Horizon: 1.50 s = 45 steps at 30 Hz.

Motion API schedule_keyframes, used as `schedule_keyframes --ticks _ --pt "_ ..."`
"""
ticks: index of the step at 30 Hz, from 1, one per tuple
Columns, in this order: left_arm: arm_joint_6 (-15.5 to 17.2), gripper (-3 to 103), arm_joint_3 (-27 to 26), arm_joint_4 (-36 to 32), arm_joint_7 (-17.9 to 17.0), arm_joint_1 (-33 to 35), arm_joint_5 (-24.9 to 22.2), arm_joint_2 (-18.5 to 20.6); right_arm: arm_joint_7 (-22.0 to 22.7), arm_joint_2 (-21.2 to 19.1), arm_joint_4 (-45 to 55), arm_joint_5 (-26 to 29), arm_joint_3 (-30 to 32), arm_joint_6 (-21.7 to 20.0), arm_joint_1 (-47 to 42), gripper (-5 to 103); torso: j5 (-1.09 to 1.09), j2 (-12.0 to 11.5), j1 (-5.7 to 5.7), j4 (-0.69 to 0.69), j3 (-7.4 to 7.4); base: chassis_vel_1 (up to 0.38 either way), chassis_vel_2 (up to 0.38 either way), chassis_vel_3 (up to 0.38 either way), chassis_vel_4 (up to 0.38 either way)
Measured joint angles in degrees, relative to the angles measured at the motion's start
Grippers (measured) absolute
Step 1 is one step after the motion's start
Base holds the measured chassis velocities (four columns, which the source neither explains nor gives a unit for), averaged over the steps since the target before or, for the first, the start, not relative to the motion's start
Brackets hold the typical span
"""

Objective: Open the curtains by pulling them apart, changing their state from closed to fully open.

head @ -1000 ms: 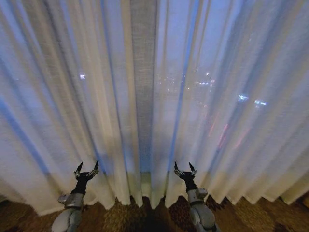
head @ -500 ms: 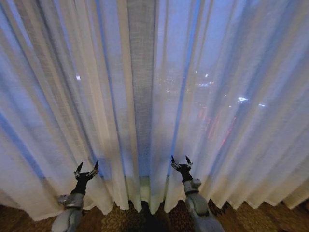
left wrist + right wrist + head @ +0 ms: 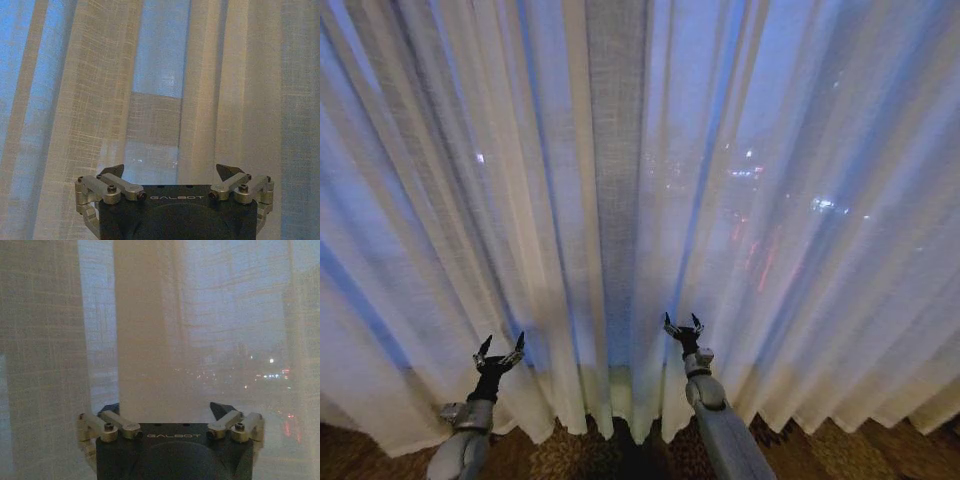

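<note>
Curtains: two sheer white-cream pleated fabric panels (image 3: 620, 180) hang closed across the window, their pleats running vertically down to a wavy hem just above the patterned brown carpet (image 3: 570, 455).
Landmark: the darker grey overlap strip (image 3: 617, 150) where the two panels meet at the centre.
Right gripper: the right gripper (image 3: 682, 325) sits just right of the strip, low on the fabric, jaws spread; in its wrist view the right gripper (image 3: 169, 407) faces a cream fold (image 3: 145, 330) dead ahead between the open fingertips.
Left gripper: the left gripper (image 3: 500, 346) hangs well left of the strip, low near the hem, jaws also spread and holding nothing; in its wrist view the left gripper (image 3: 170, 170) points at pleats straight in front.
Key relation: the inner edge of the right panel lies directly ahead of the right jaws, its long axis vertical, so the fingers would close across the fold. The right arm is clearly the nearer to the strip.
Change: over the last second the right gripper has reached forward and inward towards the strip; the left gripper has kept its place.
Progress: judged from the closed panels, the pulling apart is not yet begun.
</note>
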Motion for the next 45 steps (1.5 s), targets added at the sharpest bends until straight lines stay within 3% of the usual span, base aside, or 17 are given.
schedule_keyframes --ticks 3,5,8,10,14,15,18,21,24,33,45 --pt "0.0 100 0.0 0.0 0.0 0.0 0.0 0.0 0.0 -0.4 -0.3 0.3 0.1 0.3 0.0 82 -0.01 0.0 0.01 0.00 0.00 0.000 0.000 0.000 0.000" --pt "0.0 100 0.0 0.0 0.0 0.0 0.0 0.0 0.0 -0.5 -0.4 0.3 0.1 0.4 0.0 82 -0.01 0.0 0.01 0.00 0.00 0.000 0.000 0.000 0.000" --pt "0.0 100 0.0 0.0 0.0 0.0 0.0 0.0 -0.1 -0.8 -0.4 0.6 0.1 0.6 0.0 65 0.00 0.0 0.01 0.00 0.00 0.000 0.000 0.000 0.000" --pt "0.0 100 0.0 0.0 0.0 0.0 0.0 0.0 -0.1 -0.9 -0.4 0.6 0.0 0.6 0.0 65 0.00 0.0 0.01 0.00 0.00 0.000 0.000 0.000 0.000" --pt "0.0 100 0.0 0.0 0.0 0.0 0.0 0.0 -0.1 -0.9 -0.4 0.8 0.0 0.7 0.4 44 -0.01 0.0 0.01 0.00 0.00 0.000 0.000 0.000 0.000" --pt "0.0 100 0.0 0.0 0.0 0.0 0.0 0.0 -0.1 -0.9 -0.4 0.8 0.0 0.7 0.4 44 -0.01 0.0 0.01 0.00 0.00 0.000 0.000 0.000 0.000" --pt "0.0 100 0.0 0.0 0.0 0.0 0.0 0.0 -0.1 -0.6 -0.4 0.8 -0.1 0.7 0.4 27 0.00 0.0 0.01 0.00 0.00 0.000 0.000 0.000 0.000" --pt "0.0 100 0.0 0.0 0.0 0.0 0.0 0.0 -0.2 -0.5 -0.4 0.7 -0.1 0.8 0.3 22 -0.01 0.0 0.01 0.00 0.00 0.000 0.000 0.000 0.000" --pt "0.0 100 0.0 0.0 0.0 0.0 0.0 0.0 -1.7 -0.4 0.0 1.1 -0.1 1.4 -0.2 6 -0.01 0.0 0.01 0.00 0.00 0.000 0.000 0.000 0.000" --pt "0.0 100 0.0 0.0 0.0 0.0 0.0 0.0 -6.8 -0.4 1.8 4.6 0.0 5.1 -1.6 0 0.00 0.0 0.01 0.00 0.00 0.000 0.000 0.000 0.000" --pt "0.0 100 0.0 0.0 0.0 0.0 0.0 0.0 -7.1 -1.0 1.6 2.8 1.2 5.1 -2.6 0 0.00 0.0 0.01 0.00 0.00 0.000 0.000 0.000 0.000"
